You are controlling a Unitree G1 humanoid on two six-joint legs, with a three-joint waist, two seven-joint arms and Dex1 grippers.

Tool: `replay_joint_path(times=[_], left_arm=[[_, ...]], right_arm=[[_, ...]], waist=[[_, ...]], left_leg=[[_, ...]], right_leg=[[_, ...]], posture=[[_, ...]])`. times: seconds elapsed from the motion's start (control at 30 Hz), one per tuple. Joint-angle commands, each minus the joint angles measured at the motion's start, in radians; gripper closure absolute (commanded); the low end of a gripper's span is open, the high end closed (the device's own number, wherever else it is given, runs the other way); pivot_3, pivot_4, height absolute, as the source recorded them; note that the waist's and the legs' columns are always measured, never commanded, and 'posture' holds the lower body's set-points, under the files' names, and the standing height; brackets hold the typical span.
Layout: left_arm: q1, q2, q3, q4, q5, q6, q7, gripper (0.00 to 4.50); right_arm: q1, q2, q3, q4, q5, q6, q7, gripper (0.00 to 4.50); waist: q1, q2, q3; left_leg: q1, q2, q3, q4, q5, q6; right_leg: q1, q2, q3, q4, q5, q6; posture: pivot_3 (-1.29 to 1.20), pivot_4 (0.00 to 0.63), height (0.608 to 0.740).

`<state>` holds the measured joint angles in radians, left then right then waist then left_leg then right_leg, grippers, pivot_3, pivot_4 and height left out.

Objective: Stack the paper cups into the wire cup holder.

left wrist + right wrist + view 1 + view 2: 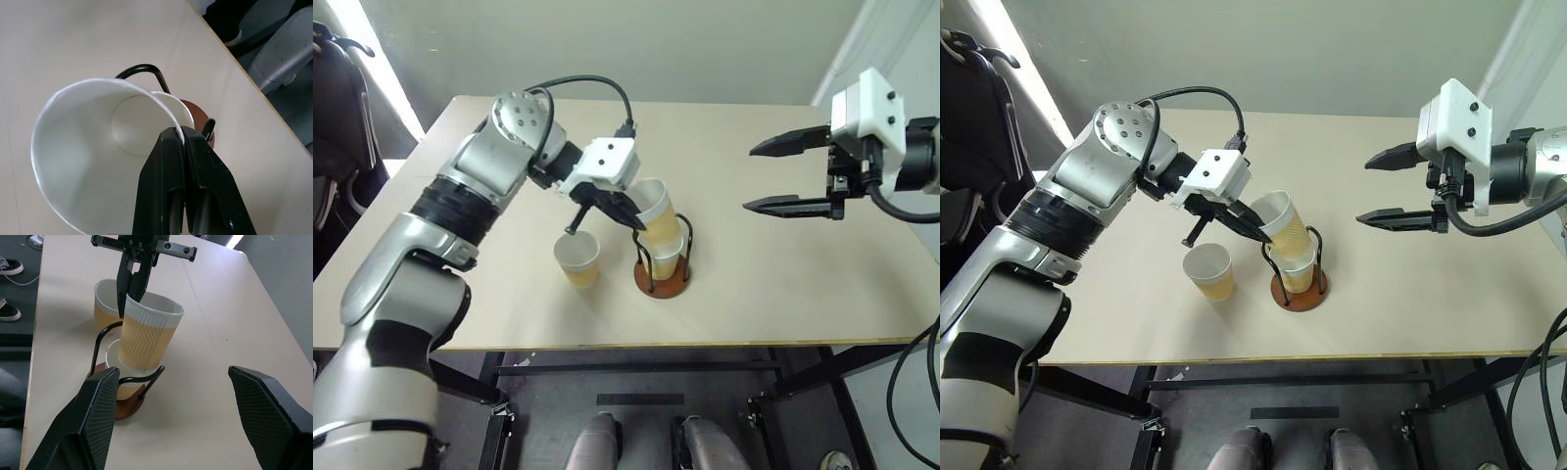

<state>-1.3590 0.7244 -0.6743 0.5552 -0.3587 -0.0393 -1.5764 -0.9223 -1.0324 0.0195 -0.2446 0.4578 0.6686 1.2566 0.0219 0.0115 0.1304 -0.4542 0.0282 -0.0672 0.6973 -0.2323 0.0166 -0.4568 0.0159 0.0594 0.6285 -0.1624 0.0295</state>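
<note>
Cups are spread across the tan table (783, 304): a loose paper cup (578, 258) stands just left of the wire cup holder (663, 264), where another cup (1296, 270) is seated. A tilted cup (656, 212) is pinched at its rim by the left gripper (631, 216) over that seated cup. The right gripper (759, 176) is held spread and empty, well apart. Shoes (10, 289) on the floor are revealed by the right wrist view.

The left gripper (184, 139) pinches the white rim of a cup (93, 152), its fingers closed on the wall. Past the cup, a black wire loop (144, 72) of the holder and a sliver of its brown base (195, 111) show on the table (73, 39).
</note>
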Motion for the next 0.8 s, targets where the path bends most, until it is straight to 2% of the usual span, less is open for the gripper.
replay_joint_path(times=[0.03, 0.27, 0.6, 0.7, 0.73, 0.8], left_arm=[[-0.016, -0.008, 0.053, 0.009, 0.014, -0.024, -0.038, 4.43], [-0.005, -0.025, 0.065, 0.013, 0.022, 0.005, -0.038, 4.43], [-0.017, 0.005, 0.039, 0.005, 0.009, 0.005, -0.038, 1.30], [-0.019, 0.004, 0.038, 0.009, 0.011, 0.003, -0.038, 0.20], [-0.019, 0.002, 0.041, 0.013, 0.015, 0.002, -0.038, 0.01], [-0.020, -0.002, 0.048, 0.018, 0.019, 0.001, -0.038, 0.01]], right_arm=[[-0.005, -0.018, -0.038, -0.016, 0.002, -0.014, -0.011, 0.90], [0.005, -0.022, -0.039, -0.017, -0.001, -0.015, -0.017, 0.90], [0.003, -0.023, -0.035, -0.004, -0.012, -0.023, -0.019, 0.90], [0.002, -0.023, -0.033, 0.000, -0.014, -0.026, -0.019, 0.90], [0.001, -0.023, -0.032, 0.001, -0.015, -0.027, -0.018, 0.90], [-0.001, -0.023, -0.031, 0.003, -0.016, -0.028, -0.018, 0.90]], waist=[[0.000, 0.000, 0.000], [0.000, 0.000, 0.000], [0.002, 0.000, 0.000], [0.003, 0.000, 0.000], [0.003, 0.000, 0.000], [0.004, 0.000, 0.000]], left_leg=[[0.000, 0.000, 0.000, 0.000, 0.000, 0.000], [0.000, 0.000, 0.000, 0.000, 0.000, 0.000], [0.000, 0.000, 0.000, 0.000, 0.000, 0.000], [0.000, 0.000, 0.000, 0.000, -0.001, 0.001], [0.000, 0.000, 0.000, 0.000, -0.001, 0.001], [0.000, 0.000, 0.000, 0.000, -0.001, 0.001]], right_leg=[[0.000, 0.000, 0.000, 0.000, 0.000, 0.000], [0.000, 0.000, 0.000, 0.000, 0.000, 0.000], [0.000, 0.000, 0.000, 0.000, 0.000, 0.000], [0.000, 0.000, 0.000, 0.000, 0.000, 0.001], [0.000, 0.000, 0.000, 0.000, 0.000, 0.001], [0.000, 0.000, 0.000, 0.000, 0.000, 0.001]], posture=[[0.00, 0.150, 0.740], [0.00, 0.150, 0.740], [0.00, 0.150, 0.740], [0.00, 0.150, 0.740], [0.00, 0.150, 0.740], [0.00, 0.150, 0.740]])
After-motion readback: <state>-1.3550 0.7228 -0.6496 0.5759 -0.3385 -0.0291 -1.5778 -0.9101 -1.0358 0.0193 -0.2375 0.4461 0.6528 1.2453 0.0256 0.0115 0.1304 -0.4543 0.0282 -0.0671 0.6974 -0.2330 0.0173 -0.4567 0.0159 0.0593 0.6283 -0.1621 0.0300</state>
